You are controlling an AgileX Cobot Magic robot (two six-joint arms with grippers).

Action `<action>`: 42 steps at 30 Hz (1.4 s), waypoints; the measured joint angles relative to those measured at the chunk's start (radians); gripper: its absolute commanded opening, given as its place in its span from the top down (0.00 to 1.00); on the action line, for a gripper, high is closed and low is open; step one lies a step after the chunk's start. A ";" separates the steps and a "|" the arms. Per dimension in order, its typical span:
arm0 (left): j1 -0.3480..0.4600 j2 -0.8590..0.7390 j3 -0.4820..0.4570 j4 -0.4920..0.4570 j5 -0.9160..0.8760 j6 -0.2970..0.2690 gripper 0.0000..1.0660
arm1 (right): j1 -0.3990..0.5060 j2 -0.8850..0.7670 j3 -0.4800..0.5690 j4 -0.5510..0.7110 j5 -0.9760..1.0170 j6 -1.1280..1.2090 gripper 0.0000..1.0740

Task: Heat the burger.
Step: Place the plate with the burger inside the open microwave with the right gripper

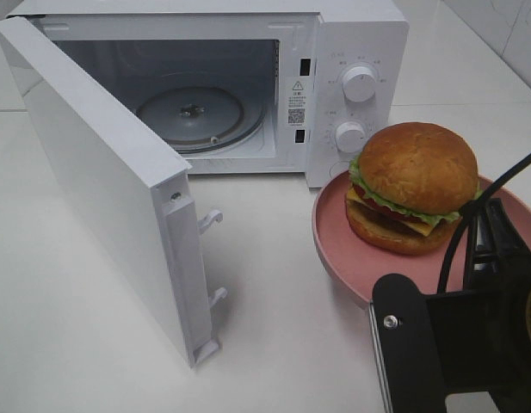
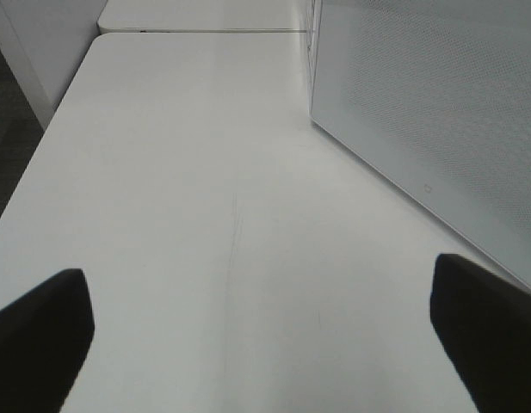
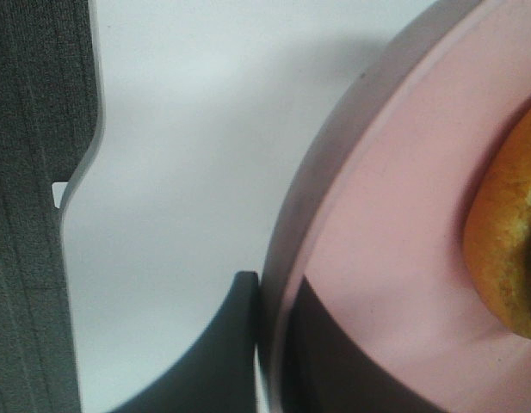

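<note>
Two tools are in view, but only one matters for the coming move. The right tool is narrowed onto the rim of the shallow round pink plate, with one dark finger outside the rim and the other inside it. It therefore holds the plate, not the food.

The burger, with its glossy golden-brown domed bun, frilly green lettuce and dark patty, sits on that plate beyond the tool's fingertips and apart from them. Being round, it has no long axis to line up.

The boxy white microwave oven stands ahead of this tool and across toward the other arm's side. Its white door is swung open and its clear glass turntable is bare.

The left tool is spread wide and holds nothing. It hangs over the white desk with the door's outer face beside it.

The right arm is plainly the nearer. The plate would likely have to travel forward and sideways into the cavity, clear of the knob panel.
</note>
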 measured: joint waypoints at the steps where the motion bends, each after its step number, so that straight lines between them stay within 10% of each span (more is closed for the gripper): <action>1: 0.000 0.000 0.000 0.000 0.000 0.000 0.04 | 0.000 0.000 0.000 -0.014 -0.001 -0.034 1.00; 25: 0.000 0.000 0.000 0.000 0.000 0.000 0.04 | -0.183 0.000 0.000 -0.046 -0.237 -0.441 1.00; 42: 0.000 0.000 0.000 0.000 0.000 0.000 0.04 | -0.516 0.002 0.002 0.349 -0.454 -1.191 1.00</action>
